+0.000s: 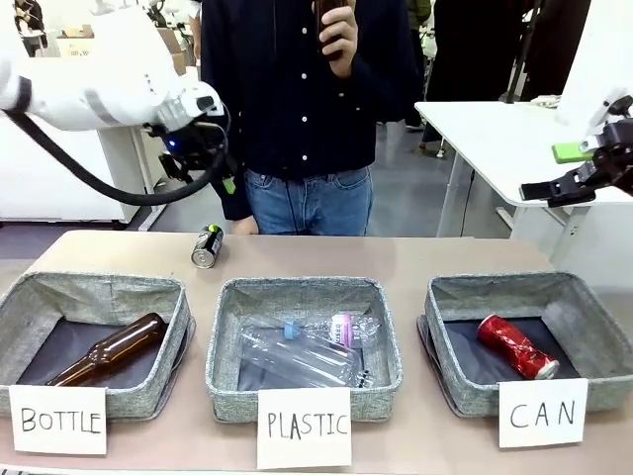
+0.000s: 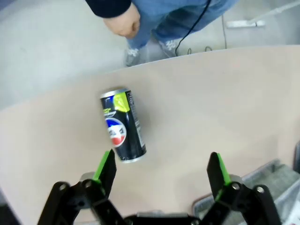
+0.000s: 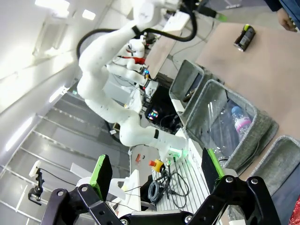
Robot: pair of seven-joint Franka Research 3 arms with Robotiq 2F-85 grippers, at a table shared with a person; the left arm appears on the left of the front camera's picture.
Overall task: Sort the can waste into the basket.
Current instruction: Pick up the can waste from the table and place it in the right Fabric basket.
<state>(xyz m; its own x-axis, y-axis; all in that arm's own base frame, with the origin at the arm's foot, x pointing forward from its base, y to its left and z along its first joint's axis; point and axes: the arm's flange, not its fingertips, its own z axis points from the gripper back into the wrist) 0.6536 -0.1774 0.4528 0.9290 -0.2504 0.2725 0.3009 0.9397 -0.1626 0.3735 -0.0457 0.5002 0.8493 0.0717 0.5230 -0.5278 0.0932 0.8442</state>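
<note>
Left wrist view crops the left pincer (image 2: 161,169) at the bottom edge, leaving its two green-padded fingers (image 2: 105,168) and black knuckles; the jaws are released and stand wide. Just ahead of one finger and clear of it, the black can (image 2: 123,125) lies on its side on the tan table (image 2: 211,103), its print too small to read. Only bare table lies between them. Past the far table edge, the person's hand (image 2: 123,22) hangs loosely curled, the sleeve cut by the frame top. Beside the other finger a grey basket corner (image 2: 267,183) pokes in; I cannot tell which basket. In the front view this pincer hangs above the can, its fingertips hard to separate from the dark cable and the person's (image 1: 297,99) dark shirt behind. Their raised hand (image 1: 338,35) grips something dark I cannot make out. The right pincer (image 1: 560,170) sits near the frame's right edge, its arm cropped there; its own wrist view shows it released and gaping. Below it, nearer the camera, is the CAN basket (image 1: 524,287), with the dented red can (image 1: 517,346) on its dark floor and a paper sign (image 1: 542,413) hiding part of the front wall. Toward the other arm, the PLASTIC basket (image 1: 297,289) holds clear bottles (image 1: 307,351), and the BOTTLE basket (image 1: 89,285) holds a brown bottle (image 1: 109,351), its neck pointing toward the front wall.
</note>
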